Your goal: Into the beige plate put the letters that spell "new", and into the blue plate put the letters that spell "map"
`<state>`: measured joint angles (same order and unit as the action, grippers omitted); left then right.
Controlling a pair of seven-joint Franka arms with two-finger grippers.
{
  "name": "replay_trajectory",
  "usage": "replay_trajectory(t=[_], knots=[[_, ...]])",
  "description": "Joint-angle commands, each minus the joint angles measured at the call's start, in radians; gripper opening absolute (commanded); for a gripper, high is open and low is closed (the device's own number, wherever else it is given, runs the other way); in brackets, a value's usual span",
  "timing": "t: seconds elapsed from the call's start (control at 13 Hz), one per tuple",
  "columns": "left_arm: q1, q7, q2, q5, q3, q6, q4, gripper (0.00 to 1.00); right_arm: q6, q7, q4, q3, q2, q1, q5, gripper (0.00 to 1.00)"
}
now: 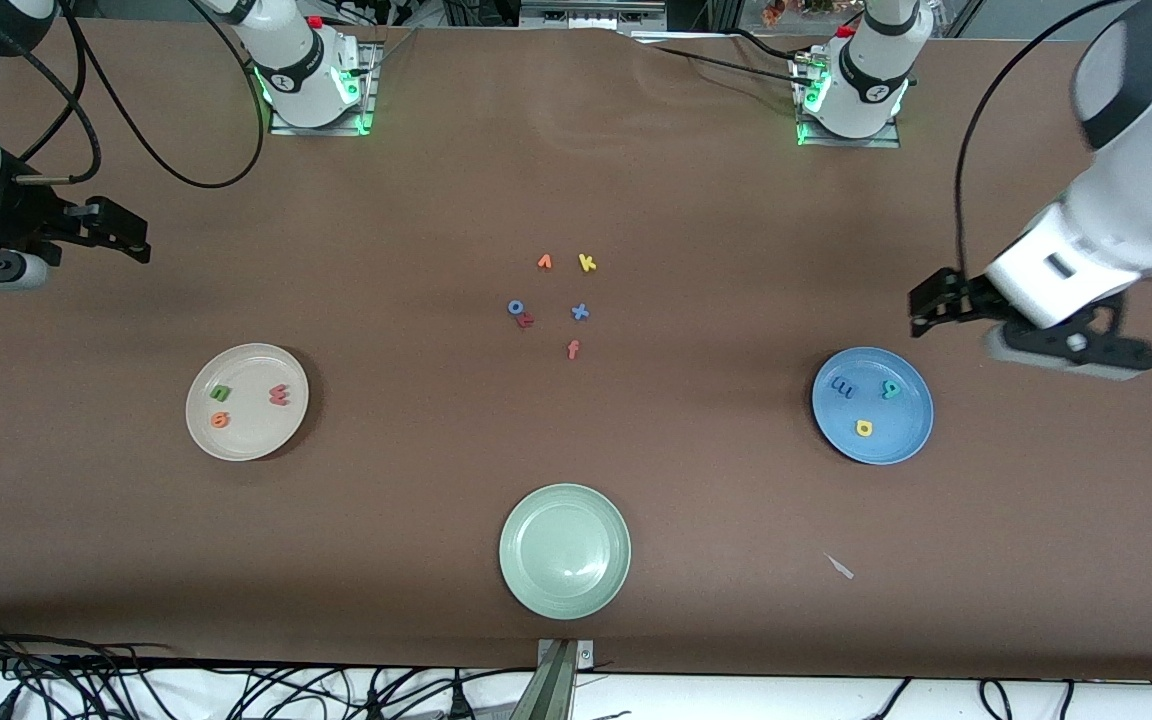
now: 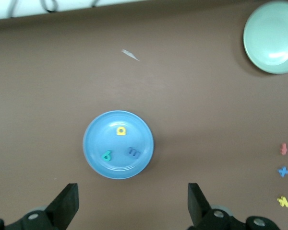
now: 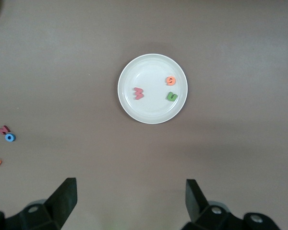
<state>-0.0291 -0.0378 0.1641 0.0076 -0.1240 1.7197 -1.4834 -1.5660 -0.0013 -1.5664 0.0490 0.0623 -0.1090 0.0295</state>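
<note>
While n, e, w sit in beige plate (image 1: 246,402) & m, a, p in blue plate (image 1: 872,405), both grippers gape wide, empty

Readable stuff is just the foam letters. Beige plate (image 1: 204,425): n (image 1: 220,393), e (image 1: 220,420), w (image 1: 279,395). Blue plate (image 1: 904,440): m (image 1: 844,387), a (image 1: 864,428), p (image 1: 891,390). Table centre: v (image 1: 544,262), k (image 1: 587,263), o (image 1: 515,307), x (image 1: 580,312), f (image 1: 573,349), plus a red one by the o.

"new" in beige plate (image 1: 236,440), "map" in blue plate (image 1: 901,445)
</note>
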Motion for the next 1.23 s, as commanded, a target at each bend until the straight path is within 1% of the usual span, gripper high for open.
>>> replay_trajectory(t=[0.0, 0.08, 0.15, 0.23, 0.69, 0.85, 1.0, 1.15], knots=[[-0.069, -0.016, -0.101, -0.017, 0.066, 0.026, -0.13, 1.0, 0.02, -0.002, 0.026, -0.006, 0.011, 0.006, 0.012, 1.0], [-0.069, -0.022, -0.141, -0.015, 0.066, 0.088, -0.2, 1.0, 0.02, -0.002, 0.029, -0.006, 0.011, 0.006, 0.01, 1.0], [-0.064, -0.024, -0.162, -0.015, 0.066, 0.11, -0.234, 1.0, 0.02, -0.002, 0.029, -0.006, 0.011, 0.006, 0.012, 1.0], [-0.058, -0.024, -0.163, -0.015, 0.066, 0.109, -0.238, 1.0, 0.02, -0.002, 0.029, -0.006, 0.011, 0.006, 0.012, 1.0], [-0.017, -0.013, -0.141, -0.02, 0.061, 0.061, -0.213, 1.0, 0.02, 0.003, 0.026, -0.006, 0.011, 0.006, 0.01, 1.0], [-0.011, -0.008, -0.143, -0.024, 0.061, -0.007, -0.213, 1.0, 0.015, 0.004, 0.026, -0.006, 0.011, 0.006, 0.009, 1.0], [-0.011, -0.01, -0.143, -0.024, 0.06, -0.023, -0.207, 1.0, 0.007, 0.004, 0.026, -0.006, 0.011, 0.006, 0.006, 1.0], [-0.014, -0.01, -0.14, -0.024, 0.06, -0.063, -0.18, 1.0, -0.002, 0.006, 0.026, -0.006, 0.011, 0.006, -0.003, 1.0]])
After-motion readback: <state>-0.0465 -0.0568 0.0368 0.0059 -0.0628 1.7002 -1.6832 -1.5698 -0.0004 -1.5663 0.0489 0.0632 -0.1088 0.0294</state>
